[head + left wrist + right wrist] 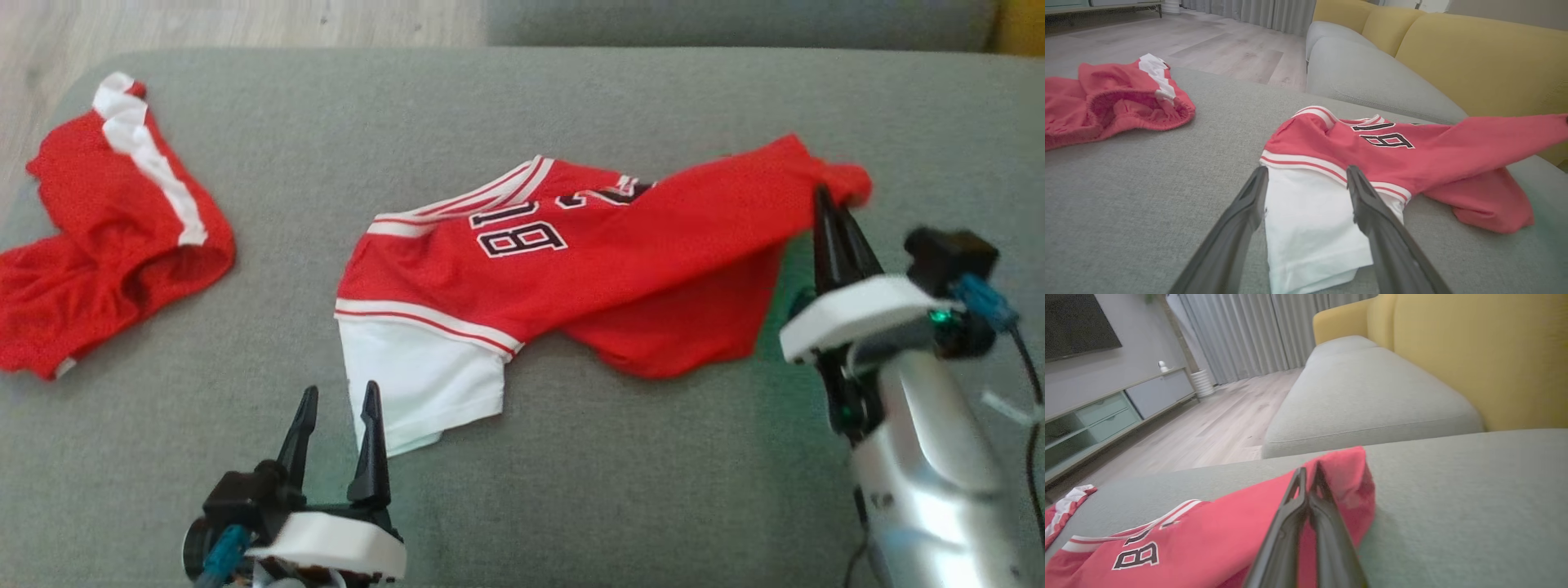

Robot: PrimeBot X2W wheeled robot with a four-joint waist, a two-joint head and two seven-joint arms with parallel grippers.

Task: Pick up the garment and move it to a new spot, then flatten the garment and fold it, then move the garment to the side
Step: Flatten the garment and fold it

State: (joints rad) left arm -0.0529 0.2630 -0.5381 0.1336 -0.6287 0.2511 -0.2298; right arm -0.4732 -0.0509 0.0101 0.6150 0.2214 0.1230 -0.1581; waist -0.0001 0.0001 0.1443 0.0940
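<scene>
One red jersey (pixel 620 245), white sleeve (pixel 416 371), black numerals, rumpled

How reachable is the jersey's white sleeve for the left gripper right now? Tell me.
Probably yes: the left gripper is open and aimed at the white sleeve close ahead, with nothing lying between them.

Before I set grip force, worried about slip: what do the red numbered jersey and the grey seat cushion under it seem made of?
Red numbered jersey: thin matte knit, probably polyester mesh; drapes limply, faint pinhole texture. Grey seat cushion: coarse woven upholstery, matte, flecked weave visible.
</scene>
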